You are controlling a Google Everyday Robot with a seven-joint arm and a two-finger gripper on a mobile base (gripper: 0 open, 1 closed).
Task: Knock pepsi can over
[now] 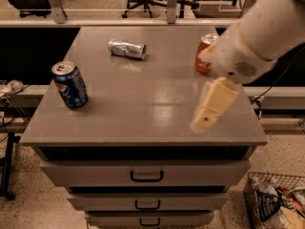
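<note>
The pepsi can [70,85], dark blue with a round logo and a silver top, stands upright near the left edge of the grey cabinet top [143,104]. My gripper [206,120] hangs from the white arm [257,37] over the right front part of the top, far to the right of the pepsi can and not touching it. Its cream fingers [212,104] point down and toward the front.
A crushed silver can [127,48] lies on its side at the back middle. An orange-red can [205,56] stands at the back right, partly behind my arm. Drawers [145,174] face me below. A wire basket [276,202] of items sits on the floor at the right.
</note>
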